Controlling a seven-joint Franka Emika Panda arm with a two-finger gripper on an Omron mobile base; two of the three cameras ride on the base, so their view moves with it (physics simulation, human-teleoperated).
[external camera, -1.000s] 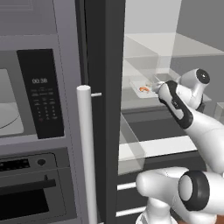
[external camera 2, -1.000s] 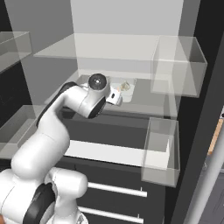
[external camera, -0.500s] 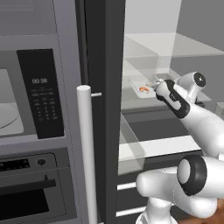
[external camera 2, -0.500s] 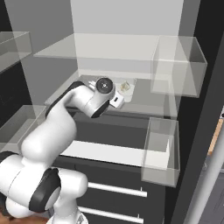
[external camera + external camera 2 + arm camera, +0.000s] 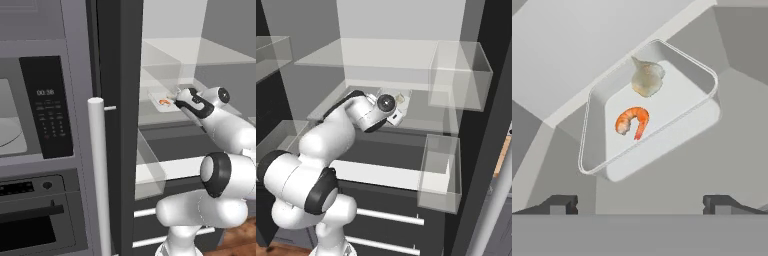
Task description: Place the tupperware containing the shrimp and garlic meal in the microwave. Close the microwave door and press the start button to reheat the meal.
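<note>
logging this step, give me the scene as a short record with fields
setting: open fridge, claw reaching over a shelf
container: clear tray resting on that shelf, not gripped
contents: orange shrimp and garlic bulb, both inside the tray
claw: open, fingertips short of the tray's near rim
microwave: at left, turntable visible, keypad panel beside it
task progress: tray not yet picked up
</note>
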